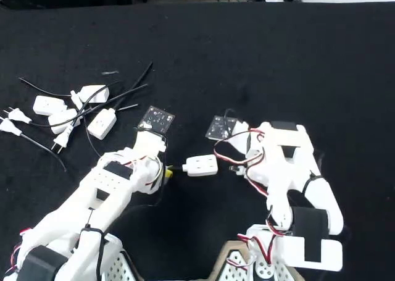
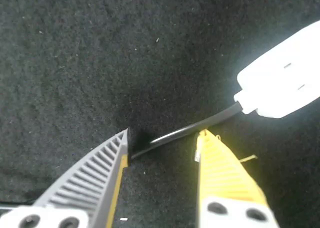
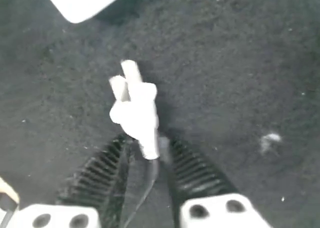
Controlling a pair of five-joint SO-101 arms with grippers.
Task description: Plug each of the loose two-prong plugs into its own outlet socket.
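Note:
A white outlet socket [image 1: 201,164] lies mid-table, its short black cable [image 2: 175,135] running toward the left arm. My left gripper [image 2: 162,137] is open and low over the cloth, with that cable passing between the grey finger [image 2: 107,168] and the yellow finger [image 2: 220,173]. The socket body [image 2: 282,85] lies just beyond the yellow tip. My right gripper [image 3: 150,145] is closing on a white two-prong plug [image 3: 135,107], whose prongs point toward the socket [image 3: 82,0] a short way off. In the high view the right gripper [image 1: 236,168] sits just right of the socket.
Several more white sockets and loose plugs with black cables [image 1: 68,114] lie in a heap at the far left. Two small dark square boards [image 1: 157,118] [image 1: 219,128] are mounted on my arms. Black cloth [image 1: 278,58] covers the table.

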